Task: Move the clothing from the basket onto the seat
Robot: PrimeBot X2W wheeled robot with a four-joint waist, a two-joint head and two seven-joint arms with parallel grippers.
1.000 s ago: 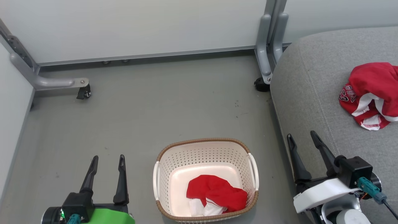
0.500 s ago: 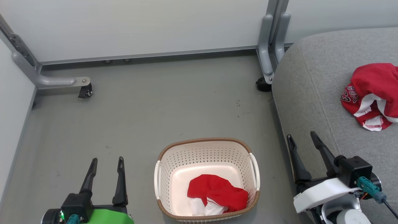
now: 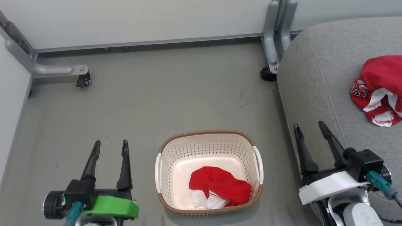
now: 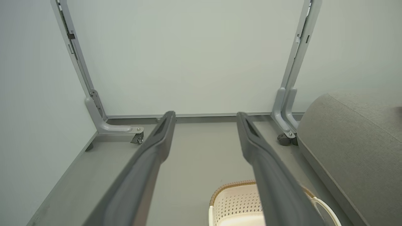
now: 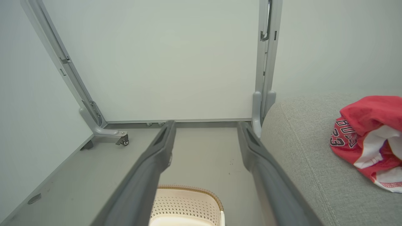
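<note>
In the head view, a red-and-white garment point(image 3: 220, 190) lies crumpled in the near right corner of the basket point(image 3: 205, 134), and a lettered garment point(image 3: 375, 91) already rests on the seat point(image 3: 314, 81). The left gripper point(image 3: 111, 143) hangs left of the basket and the right gripper point(image 3: 308, 125) by the seat's edge. Both wrist views show fingers spread wide with nothing between them. One garment seems left to fetch, so the next move likely means reaching into the basket and pinching the bunched cloth.
</note>
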